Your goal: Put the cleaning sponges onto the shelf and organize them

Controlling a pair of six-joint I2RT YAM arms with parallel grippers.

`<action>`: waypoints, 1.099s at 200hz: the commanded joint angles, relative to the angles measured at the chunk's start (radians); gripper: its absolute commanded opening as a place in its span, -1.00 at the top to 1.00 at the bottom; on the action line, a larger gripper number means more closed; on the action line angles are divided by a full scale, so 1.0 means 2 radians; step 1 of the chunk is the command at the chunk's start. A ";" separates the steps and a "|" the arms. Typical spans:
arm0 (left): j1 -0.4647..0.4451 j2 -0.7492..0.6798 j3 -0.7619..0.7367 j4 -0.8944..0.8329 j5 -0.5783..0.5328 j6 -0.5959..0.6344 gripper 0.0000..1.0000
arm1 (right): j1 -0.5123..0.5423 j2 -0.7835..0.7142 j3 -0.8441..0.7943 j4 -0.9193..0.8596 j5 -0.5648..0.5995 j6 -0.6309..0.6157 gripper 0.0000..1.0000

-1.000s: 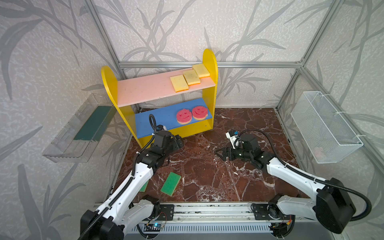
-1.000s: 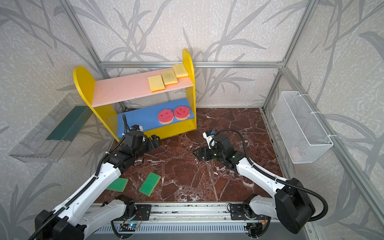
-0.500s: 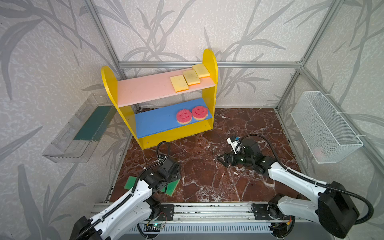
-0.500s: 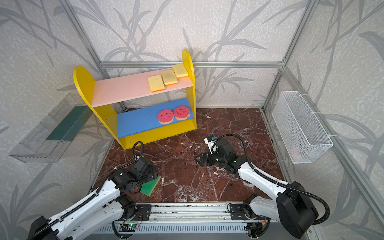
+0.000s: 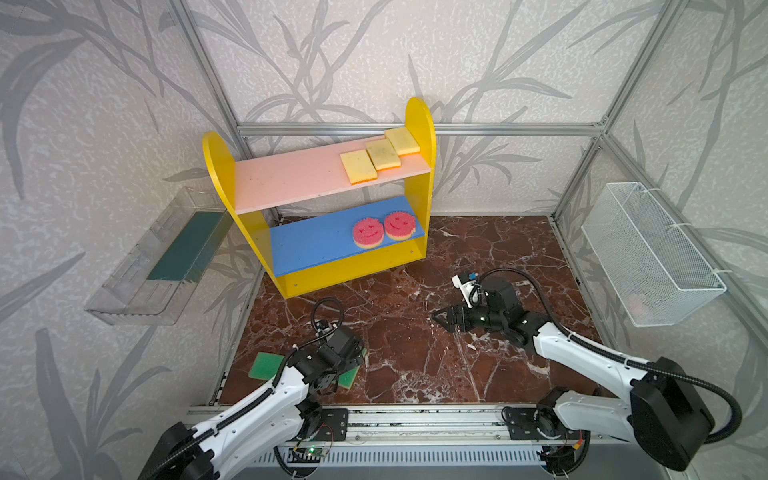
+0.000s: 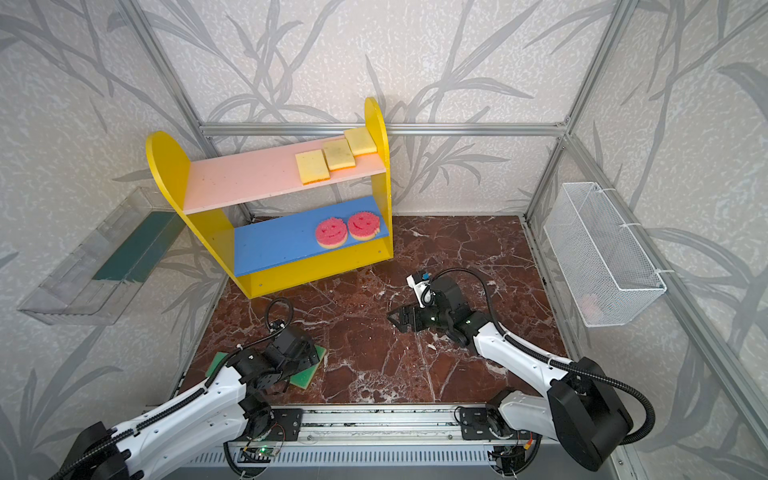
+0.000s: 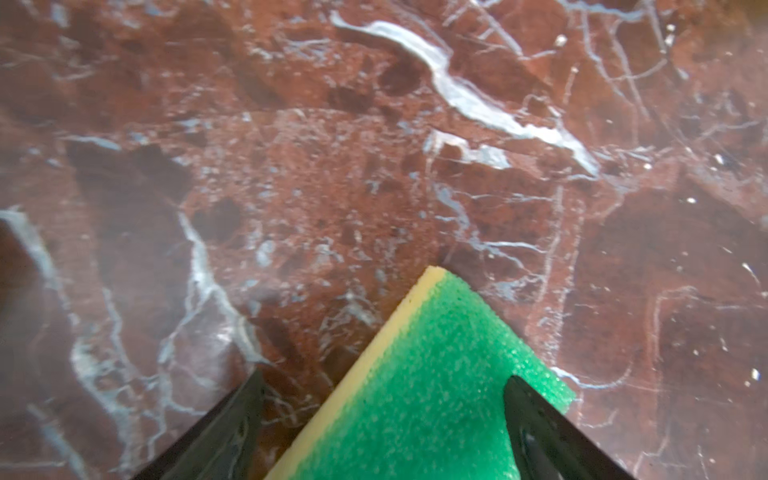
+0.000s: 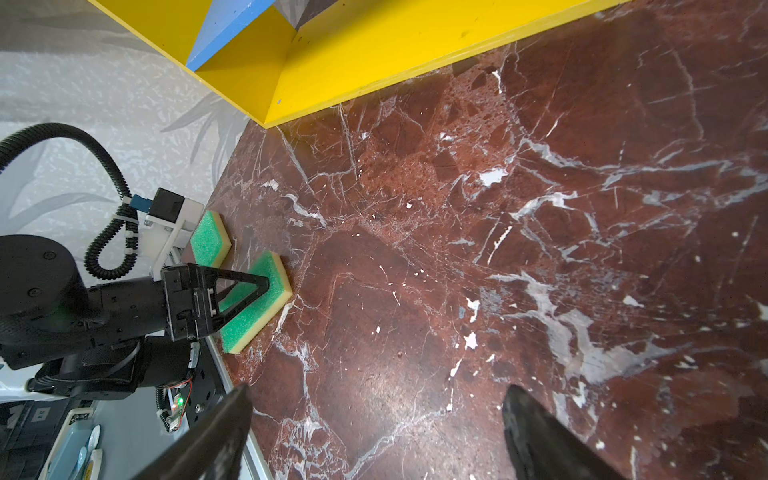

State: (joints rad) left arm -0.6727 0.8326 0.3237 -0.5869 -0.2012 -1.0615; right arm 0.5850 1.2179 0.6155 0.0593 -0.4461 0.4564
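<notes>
Left wrist view, left gripper [image 7: 385,377] agape over green sponge [image 7: 436,353] corner, open marble [image 7: 374,166] ahead, sponge's rest cropped, right gripper [image 8: 377,387] agape.

No lettering, brand or number reads here.
Only smiley faces, on two round pink foam sponges [image 5: 368,233] on a blue shelf board [image 5: 311,246].

Marble floor [image 5: 415,357] with shelf [image 5: 332,278], two green sponges [image 5: 263,365]
</notes>
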 commanded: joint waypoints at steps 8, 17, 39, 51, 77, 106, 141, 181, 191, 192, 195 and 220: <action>-0.033 0.025 -0.006 0.058 0.013 -0.047 -0.82 | -0.001 0.010 -0.001 0.013 -0.005 0.003 -0.84; -0.044 0.041 0.000 0.078 0.011 -0.054 -0.82 | -0.002 0.011 -0.001 0.013 -0.005 0.005 -0.84; -0.069 0.105 0.035 0.123 0.000 -0.056 -0.82 | -0.001 0.014 0.002 0.005 0.000 0.006 -0.84; -0.080 0.148 0.060 0.150 -0.002 -0.054 -0.82 | -0.002 0.013 0.005 -0.003 0.005 0.007 -0.85; -0.096 0.229 0.113 0.201 0.001 -0.052 -0.82 | -0.002 0.007 0.010 -0.033 0.025 0.012 -0.84; -0.097 0.249 0.145 0.216 -0.005 -0.042 -0.83 | -0.007 -0.009 0.001 -0.064 0.036 0.017 -0.77; -0.093 0.181 0.137 0.183 -0.051 -0.027 -0.87 | -0.005 -0.015 -0.027 -0.052 0.022 0.045 -0.55; -0.053 0.064 0.099 0.139 -0.047 -0.010 -0.89 | 0.044 0.042 -0.029 -0.001 0.027 0.112 -0.22; -0.033 0.036 0.084 0.127 -0.031 -0.006 -0.89 | 0.068 0.057 -0.023 0.009 0.044 0.129 -0.22; -0.031 0.033 0.082 0.126 -0.029 -0.006 -0.89 | 0.071 0.058 -0.022 0.011 0.046 0.130 -0.22; -0.024 0.026 0.077 0.124 -0.023 -0.005 -0.89 | 0.078 0.064 -0.020 0.013 0.050 0.134 -0.22; 0.012 -0.043 0.033 0.098 0.008 -0.005 -0.88 | 0.127 0.107 -0.005 0.050 0.072 0.178 -0.22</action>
State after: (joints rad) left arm -0.6968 0.8387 0.4637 -0.2855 -0.2287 -1.0874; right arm 0.7689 1.3758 0.5713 0.0635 -0.3550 0.6971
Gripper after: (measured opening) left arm 0.939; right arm 0.612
